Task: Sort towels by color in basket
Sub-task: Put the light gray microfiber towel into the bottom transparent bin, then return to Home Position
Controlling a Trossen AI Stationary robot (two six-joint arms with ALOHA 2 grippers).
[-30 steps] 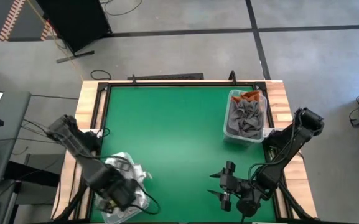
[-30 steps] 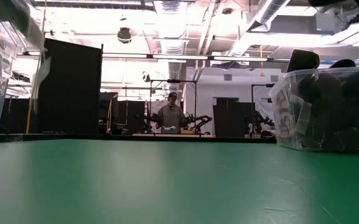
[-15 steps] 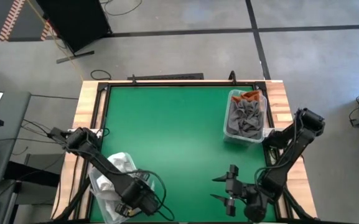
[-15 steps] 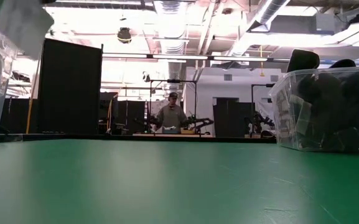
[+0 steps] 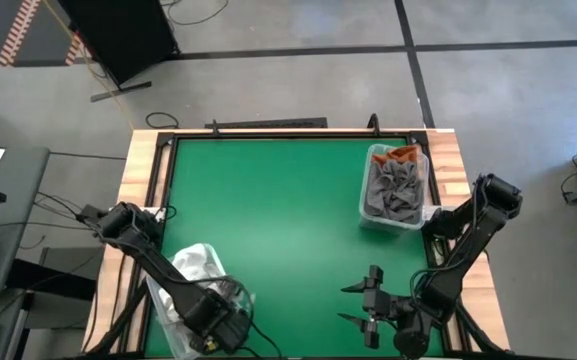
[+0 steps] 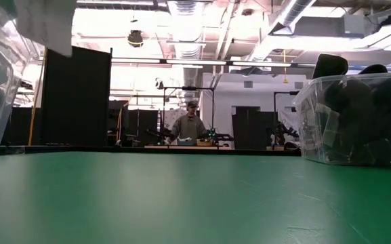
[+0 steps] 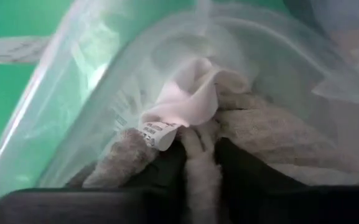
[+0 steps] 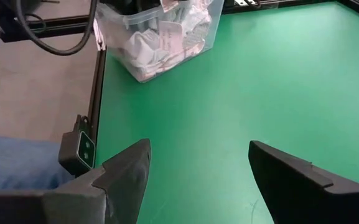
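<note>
Across the green table, wide bare felt separates the grey-towel bin at the right edge from the white-towel bin at the near-left corner. Left gripper, now lower inside that bin than a second ago, pinches a white towel. Right gripper hovers near the front edge, fingers spread wide, empty.

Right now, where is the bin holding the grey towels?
In the high view, the clear bin stands at the green table's far right, beside the right arm.

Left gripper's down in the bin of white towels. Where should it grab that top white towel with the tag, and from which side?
Grip the white towel at its raised fold beside the tag, coming straight down through the clear bin's open top. The left gripper is already inside; that fold stands above the flatter cloths.
</note>
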